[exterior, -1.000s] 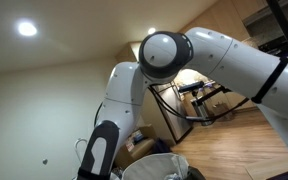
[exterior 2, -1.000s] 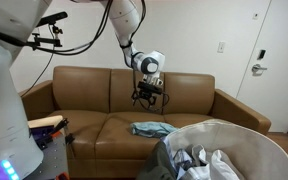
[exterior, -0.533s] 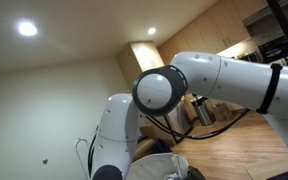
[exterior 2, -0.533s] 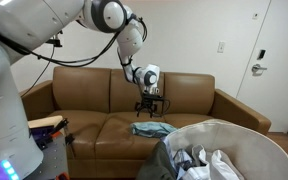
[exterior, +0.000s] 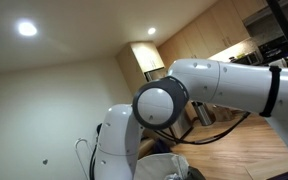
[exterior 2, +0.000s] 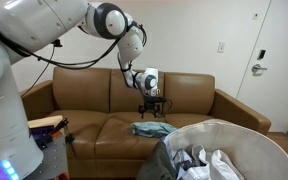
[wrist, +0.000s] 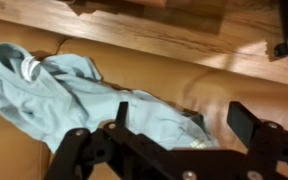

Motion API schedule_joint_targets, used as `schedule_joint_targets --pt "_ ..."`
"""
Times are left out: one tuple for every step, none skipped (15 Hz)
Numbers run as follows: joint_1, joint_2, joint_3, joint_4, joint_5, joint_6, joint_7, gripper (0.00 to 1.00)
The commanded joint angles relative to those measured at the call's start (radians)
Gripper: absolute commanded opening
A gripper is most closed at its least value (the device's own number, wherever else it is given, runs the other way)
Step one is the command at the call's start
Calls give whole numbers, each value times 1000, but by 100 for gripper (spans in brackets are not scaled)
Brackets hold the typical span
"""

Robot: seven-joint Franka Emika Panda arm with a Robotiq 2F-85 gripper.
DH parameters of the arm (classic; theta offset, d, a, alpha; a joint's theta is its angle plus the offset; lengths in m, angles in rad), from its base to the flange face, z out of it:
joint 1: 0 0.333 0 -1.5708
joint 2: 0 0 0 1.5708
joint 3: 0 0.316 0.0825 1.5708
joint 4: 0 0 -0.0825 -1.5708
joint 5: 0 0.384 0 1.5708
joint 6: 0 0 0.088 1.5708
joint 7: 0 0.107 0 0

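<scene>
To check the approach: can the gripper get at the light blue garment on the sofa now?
Probably yes: the open gripper hangs just above the garment on the sofa seat, and nothing stands between them.

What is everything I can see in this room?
Brown leather sofa: one, brown, against the wall.
Crumpled light blue cloth garment: one, light blue, on the sofa seat.
Round off-white laundry basket: one, off-white, foreground, full of clothes.
White door: one, white, beside the sofa.
Round ceiling lights: two, white, overhead.
White robot arm: one, white, reaching over the sofa.
Black gripper: one, black, open, above the garment.
</scene>
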Motion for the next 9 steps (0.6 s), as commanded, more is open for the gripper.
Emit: schedule_joint_targets --pt "55 72 -69 42 -99 172 97 100" --pt "53 94 -68 55 -102 200 109 100" --pt "56 124 -69 77 -105 224 116 100" --pt "58 155 -68 99 -109 249 112 100" --pt "64 185 -70 124 -118 268 107 100" --pt "71 214 -75 150 -127 283 103 100" --pt "77 255 -74 191 -134 284 88 100" --pt "78 284 -70 221 -139 286 76 100" --pt "83 313 -70 253 -146 281 70 100"
